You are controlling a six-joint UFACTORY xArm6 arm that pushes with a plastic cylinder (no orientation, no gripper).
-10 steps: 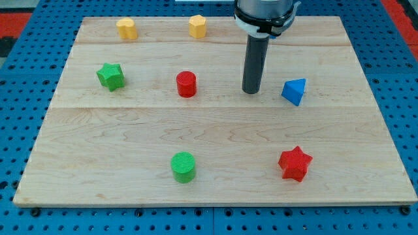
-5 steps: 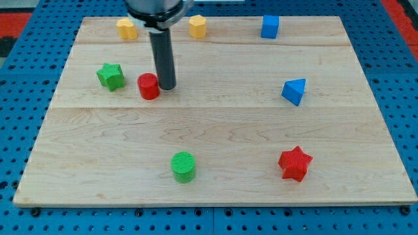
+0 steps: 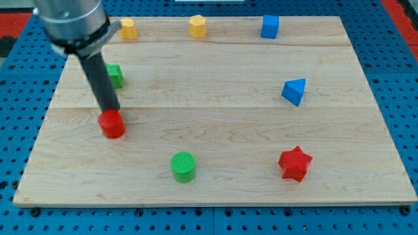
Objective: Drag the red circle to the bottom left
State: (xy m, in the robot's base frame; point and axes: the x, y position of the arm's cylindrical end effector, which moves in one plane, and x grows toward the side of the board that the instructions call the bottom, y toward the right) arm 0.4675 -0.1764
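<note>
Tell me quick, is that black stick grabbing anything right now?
My tip: no gripper, it holds nothing; it sits against the top edge of the red circle, just below the green star.

1. A pale wooden worktop (image 3: 215, 130) fills most of the frame and lies on a blue pegboard (image 3: 405, 85) dotted with holes.
2. Two yellow blocks sit along the top edge: one (image 3: 128, 29) at the upper left, partly hidden, and a yellow hexagon (image 3: 197, 27) near the top centre.
3. A blue cube (image 3: 270, 27) stands at the top, right of centre.
4. A blue triangle (image 3: 294, 91) lies at the right, well below the cube.
5. A green block (image 3: 115, 75) at the left is partly hidden; its shape cannot be made out.
6. A green cylinder (image 3: 183, 167) stands at the bottom centre.
7. A red star (image 3: 294, 163) lies at the lower right, well apart from the green cylinder.
</note>
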